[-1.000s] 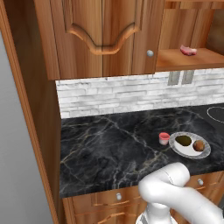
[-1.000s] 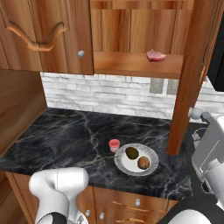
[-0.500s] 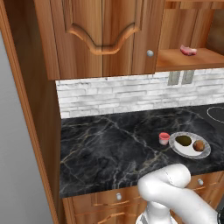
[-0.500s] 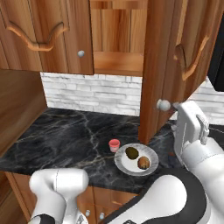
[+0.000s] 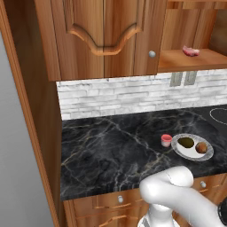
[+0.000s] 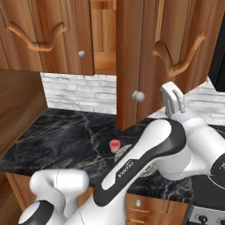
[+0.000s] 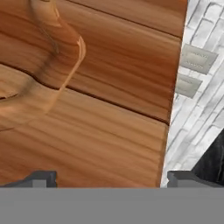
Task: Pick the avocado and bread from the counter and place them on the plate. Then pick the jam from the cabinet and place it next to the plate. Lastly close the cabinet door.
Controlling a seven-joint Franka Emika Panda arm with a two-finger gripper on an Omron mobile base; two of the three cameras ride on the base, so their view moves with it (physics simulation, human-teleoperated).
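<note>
Even, bright rendered light; soft shadows, sharp.

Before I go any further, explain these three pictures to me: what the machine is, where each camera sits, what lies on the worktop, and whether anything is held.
The machine is a white robot arm on a driving base in a computer-rendered kitchen. Two pictures come from cameras on the base, behind the arm to its left and right; the third looks along the hand itself.

On the black marble counter sits a white plate carrying the dark avocado and the orange-brown bread. The small red jam jar stands beside the plate, just left of it.

In the right base view the gripper is raised close to the swung-out cabinet door, near its white knob. Its jaws stand open and hold nothing. The hand view shows that door's wood up close.
</note>
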